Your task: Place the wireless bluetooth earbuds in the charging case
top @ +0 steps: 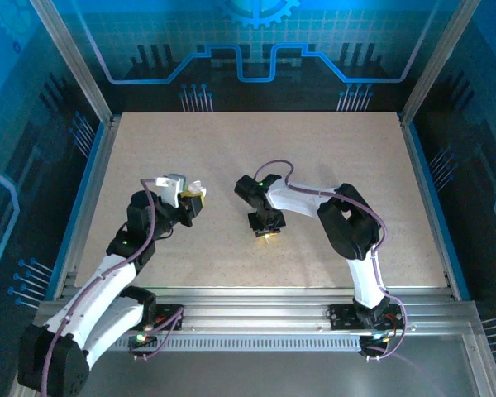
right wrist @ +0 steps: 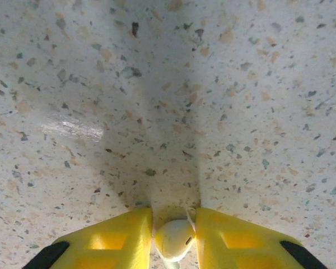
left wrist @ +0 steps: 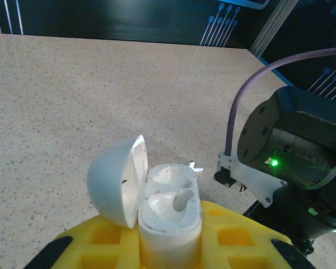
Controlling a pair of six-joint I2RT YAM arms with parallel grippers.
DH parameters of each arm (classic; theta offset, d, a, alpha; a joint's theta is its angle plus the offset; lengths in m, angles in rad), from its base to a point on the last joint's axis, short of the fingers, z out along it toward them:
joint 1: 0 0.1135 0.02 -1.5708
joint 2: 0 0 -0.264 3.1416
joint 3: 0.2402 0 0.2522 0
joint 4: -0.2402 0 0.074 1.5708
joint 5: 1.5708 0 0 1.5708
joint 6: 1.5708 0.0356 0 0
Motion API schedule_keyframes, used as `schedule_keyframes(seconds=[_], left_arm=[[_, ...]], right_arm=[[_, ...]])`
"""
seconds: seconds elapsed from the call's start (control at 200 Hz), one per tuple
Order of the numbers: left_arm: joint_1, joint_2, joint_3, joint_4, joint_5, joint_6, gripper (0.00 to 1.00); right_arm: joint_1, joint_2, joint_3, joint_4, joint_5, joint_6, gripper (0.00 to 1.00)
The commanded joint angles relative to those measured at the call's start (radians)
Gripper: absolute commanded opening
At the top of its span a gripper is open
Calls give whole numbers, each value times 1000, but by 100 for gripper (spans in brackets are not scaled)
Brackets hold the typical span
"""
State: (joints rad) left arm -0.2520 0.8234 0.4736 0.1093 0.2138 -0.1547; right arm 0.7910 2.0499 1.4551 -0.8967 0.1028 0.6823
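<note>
The earbud (right wrist: 175, 238) sits pinched between the yellow fingers (right wrist: 123, 238) of the right gripper (right wrist: 175, 234), low over the speckled table (right wrist: 168, 84). The left gripper (left wrist: 171, 238) clamps the case (left wrist: 169, 210) upright, its lid (left wrist: 115, 182) swung open leftward and its wells exposed. The right arm (left wrist: 291, 151) stands beside the case. From above, the two grippers are near each other but apart.

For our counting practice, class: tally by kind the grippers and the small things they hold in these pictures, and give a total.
grippers: 2, the left gripper and the right gripper
charging case: 1
earbud: 1
total: 4
</note>
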Motion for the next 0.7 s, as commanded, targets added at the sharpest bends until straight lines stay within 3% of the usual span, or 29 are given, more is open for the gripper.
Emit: schedule_keyframes(seconds=[0.0, 0.29, 0.69], left_arm=[[-4, -18, 0, -8, -16, 21, 17], [-4, -18, 0, -10, -15, 20, 17], [-16, 55, -12, 74, 39, -26, 16]], right_arm=[[25, 27, 0, -29, -28, -15, 26], [17, -12, -21, -10, -13, 8, 23], [-8, -221, -213, 193, 15, 161, 23]])
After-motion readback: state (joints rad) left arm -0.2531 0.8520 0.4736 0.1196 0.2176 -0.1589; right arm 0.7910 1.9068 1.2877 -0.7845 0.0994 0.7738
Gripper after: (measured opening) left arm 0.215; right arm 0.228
